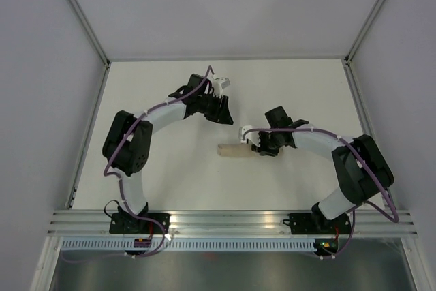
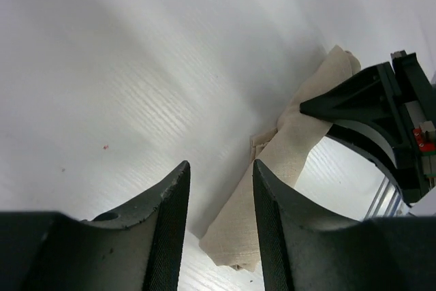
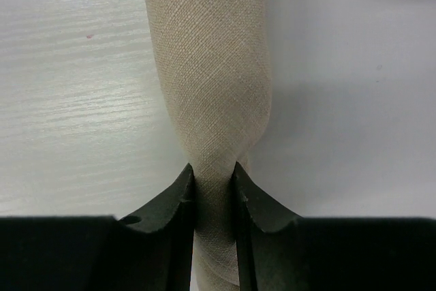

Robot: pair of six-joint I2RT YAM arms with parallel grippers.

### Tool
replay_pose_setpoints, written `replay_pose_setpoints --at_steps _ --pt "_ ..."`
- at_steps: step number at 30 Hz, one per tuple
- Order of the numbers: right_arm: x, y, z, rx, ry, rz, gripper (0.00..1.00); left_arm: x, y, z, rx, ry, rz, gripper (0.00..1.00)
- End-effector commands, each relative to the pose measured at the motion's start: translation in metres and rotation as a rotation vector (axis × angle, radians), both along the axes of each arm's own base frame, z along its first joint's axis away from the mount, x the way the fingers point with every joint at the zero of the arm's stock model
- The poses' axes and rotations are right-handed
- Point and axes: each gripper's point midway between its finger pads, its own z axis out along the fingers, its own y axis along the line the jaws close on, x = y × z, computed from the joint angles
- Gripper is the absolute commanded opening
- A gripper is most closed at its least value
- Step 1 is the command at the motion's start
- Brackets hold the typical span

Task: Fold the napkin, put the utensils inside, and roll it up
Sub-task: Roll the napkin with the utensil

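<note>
The beige napkin (image 1: 235, 150) lies rolled into a short tube near the middle of the white table. My right gripper (image 1: 259, 148) is shut on the roll's right end; in the right wrist view the cloth (image 3: 211, 73) is pinched between the fingers (image 3: 176, 199). My left gripper (image 1: 223, 115) is open and empty, held above the table behind the roll. In the left wrist view the roll (image 2: 286, 161) lies beyond the parted fingers (image 2: 170, 209), with my right gripper (image 2: 381, 120) at its far end. The utensils are hidden.
The white table (image 1: 170, 93) is bounded by grey walls at the back and sides. A metal rail (image 1: 231, 219) runs along the near edge by the arm bases.
</note>
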Motion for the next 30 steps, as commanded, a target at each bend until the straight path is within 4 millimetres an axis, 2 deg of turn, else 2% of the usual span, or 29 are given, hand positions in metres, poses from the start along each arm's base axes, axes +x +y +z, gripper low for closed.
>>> replay_pose_setpoints --at_steps 1,4,5,6,7,8,9,10,11,12,13,14,15,16,18,19,20,21,24,26,27,28,29,30 --pt "-0.037 -0.018 -0.024 -0.097 0.211 -0.049 0.16 0.015 0.016 0.028 0.016 -0.051 0.225 0.46" --pt "-0.038 -0.017 -0.026 -0.103 0.257 -0.07 0.15 0.014 0.037 0.039 0.041 -0.079 0.358 0.46" --pt "-0.038 -0.016 -0.03 -0.117 0.303 -0.101 0.13 0.009 0.06 0.036 0.076 -0.08 0.494 0.46" --pt "-0.038 -0.016 -0.03 -0.116 0.304 -0.101 0.13 0.009 0.06 0.047 0.059 -0.1 0.497 0.46" --pt "-0.037 -0.014 -0.031 -0.12 0.319 -0.109 0.12 0.006 0.065 0.048 0.059 -0.104 0.524 0.46" --pt "-0.036 -0.014 -0.031 -0.12 0.332 -0.125 0.12 -0.001 0.075 0.04 0.07 -0.087 0.573 0.46" --pt "-0.037 -0.013 -0.034 -0.123 0.348 -0.131 0.12 -0.002 0.078 0.056 0.029 -0.12 0.599 0.46" --pt "-0.035 -0.011 -0.032 -0.121 0.351 -0.139 0.11 -0.007 0.08 0.059 0.015 -0.125 0.615 0.46" --pt "-0.035 -0.011 -0.033 -0.123 0.367 -0.155 0.11 -0.016 0.087 0.049 0.023 -0.097 0.649 0.46" --pt "-0.033 -0.007 -0.033 -0.117 0.375 -0.159 0.11 -0.019 0.09 0.063 -0.021 -0.122 0.672 0.45" --pt "-0.033 -0.008 -0.034 -0.12 0.39 -0.171 0.11 -0.032 0.093 0.049 -0.02 -0.087 0.683 0.45" --pt "-0.034 -0.007 -0.035 -0.122 0.407 -0.184 0.11 -0.038 0.094 0.046 -0.021 -0.084 0.691 0.44" --pt "-0.03 -0.004 -0.034 -0.112 0.409 -0.189 0.11 -0.043 0.094 0.053 -0.051 -0.104 0.703 0.44" --pt "-0.031 -0.003 -0.035 -0.111 0.422 -0.196 0.11 -0.058 0.094 0.035 -0.028 -0.068 0.711 0.44" --pt "-0.028 0.003 -0.035 -0.1 0.45 -0.21 0.11 -0.066 0.091 0.033 -0.048 -0.072 0.724 0.44" --pt "-0.031 0.005 -0.034 -0.094 0.477 -0.211 0.11 -0.073 0.081 0.035 -0.068 -0.083 0.713 0.44" --pt "-0.03 0.007 -0.034 -0.09 0.489 -0.22 0.11 -0.08 0.083 0.022 -0.053 -0.066 0.739 0.44" --pt "-0.027 0.01 -0.033 -0.084 0.504 -0.231 0.11 -0.084 0.081 0.018 -0.048 -0.064 0.748 0.45" --pt "-0.024 0.017 -0.032 -0.067 0.531 -0.257 0.11 -0.103 0.054 0.003 -0.084 -0.038 0.726 0.47" --pt "-0.021 0.02 -0.032 -0.057 0.548 -0.265 0.11 -0.104 0.039 -0.009 -0.114 -0.01 0.738 0.48" --pt "-0.022 0.021 -0.032 -0.057 0.559 -0.275 0.11 -0.109 0.03 -0.012 -0.124 -0.002 0.72 0.48" --pt "-0.022 0.022 -0.032 -0.054 0.569 -0.284 0.11 -0.106 0.023 -0.008 -0.158 -0.004 0.735 0.48" --pt "-0.021 0.024 -0.032 -0.049 0.576 -0.289 0.11 -0.106 0.019 -0.02 -0.141 0.005 0.739 0.48" --pt "-0.02 0.025 -0.032 -0.046 0.579 -0.295 0.11 -0.107 0.016 -0.022 -0.149 0.009 0.755 0.49"
